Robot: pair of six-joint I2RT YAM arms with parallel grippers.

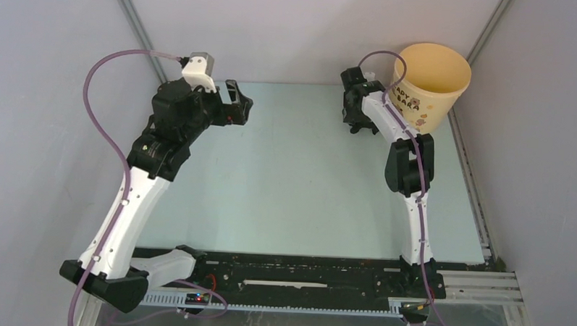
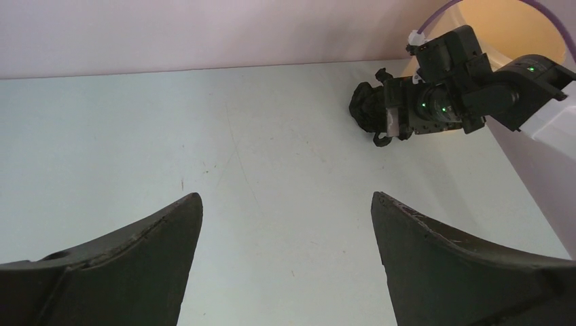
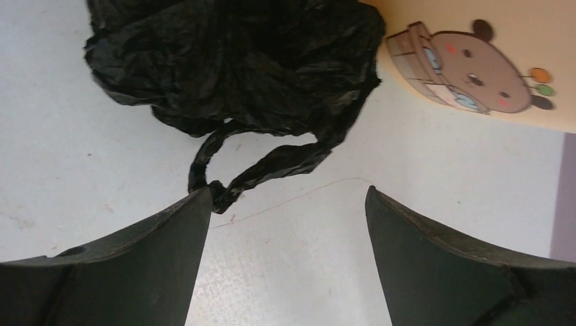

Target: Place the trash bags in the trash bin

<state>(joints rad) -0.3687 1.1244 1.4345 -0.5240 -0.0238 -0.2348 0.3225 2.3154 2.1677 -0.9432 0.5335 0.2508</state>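
A pale green counter [image 1: 285, 177] fills the overhead view. The yellow trash bin [image 1: 433, 81] stands upright at the upper right. Just left of it, a crumpled black trash bag [image 3: 238, 61] lies on the counter, its loop handle trailing toward the right claw [image 3: 286, 192], whose jaws are spread wide and hold nothing. At upper left, the left claw [image 2: 285, 197] is likewise spread and empty.

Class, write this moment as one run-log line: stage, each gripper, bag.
stage: pre-grasp | right gripper: open, at trash bag | left gripper: open, empty | trash bag: crumpled on table beside trash bin
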